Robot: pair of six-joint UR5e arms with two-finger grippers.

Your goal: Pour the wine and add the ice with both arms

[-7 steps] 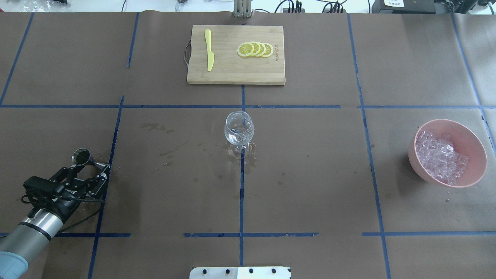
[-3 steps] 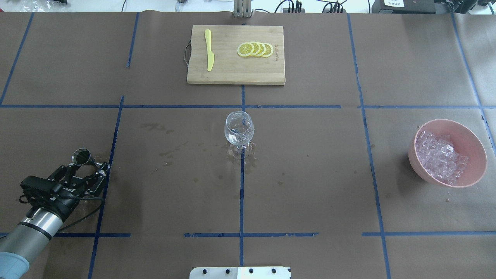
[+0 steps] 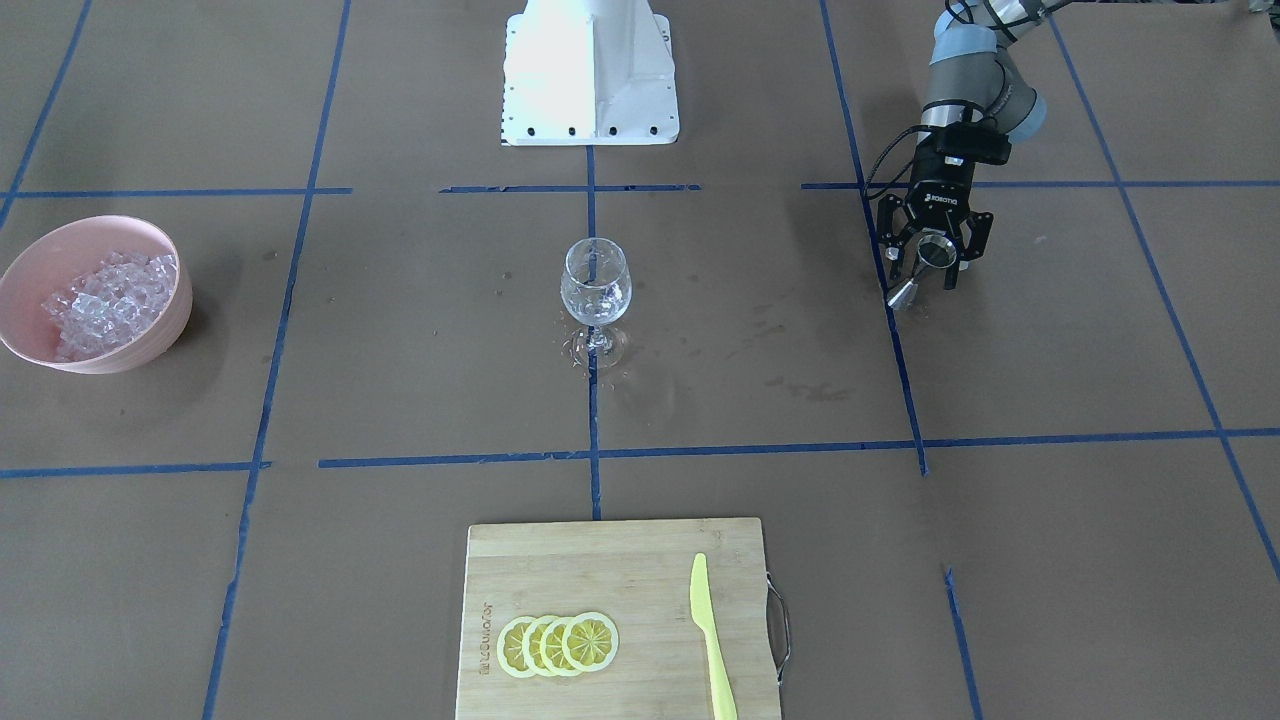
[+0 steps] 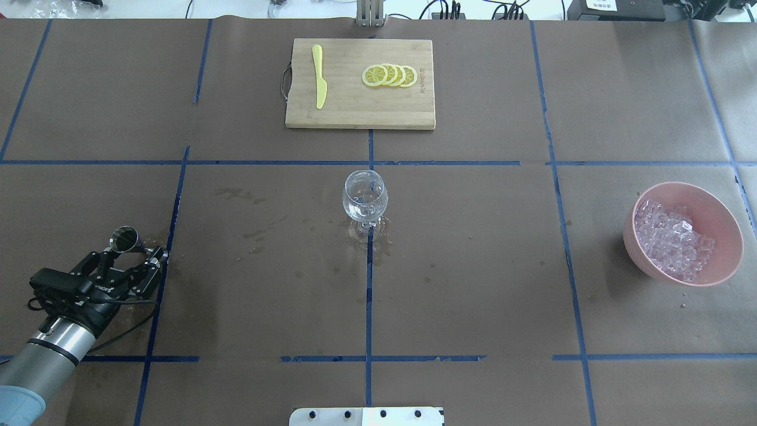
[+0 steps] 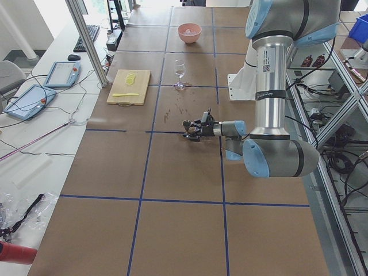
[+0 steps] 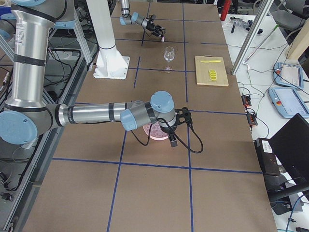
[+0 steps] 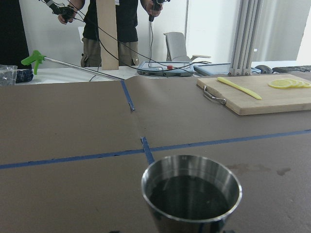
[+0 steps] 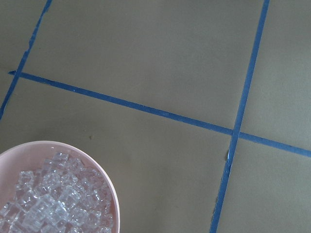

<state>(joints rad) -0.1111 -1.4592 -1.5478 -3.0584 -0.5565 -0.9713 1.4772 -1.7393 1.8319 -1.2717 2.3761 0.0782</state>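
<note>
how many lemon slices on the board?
4 lemon slices, in one overlapping row on the cutting board, apart from the yellow knife. Another hidden under the overlap can't be ruled out.

L arm [image 4: 59,346] low, near-horiz., fingers [image 4: 155,260] spread wide; R arm [image 6: 91,113] outstretched, wrist [image 6: 161,108] aimed down.

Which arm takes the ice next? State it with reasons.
Right, most likely. The right arm hangs over the pink bowl of ice; the left arm is far off beside the jigger.
</note>
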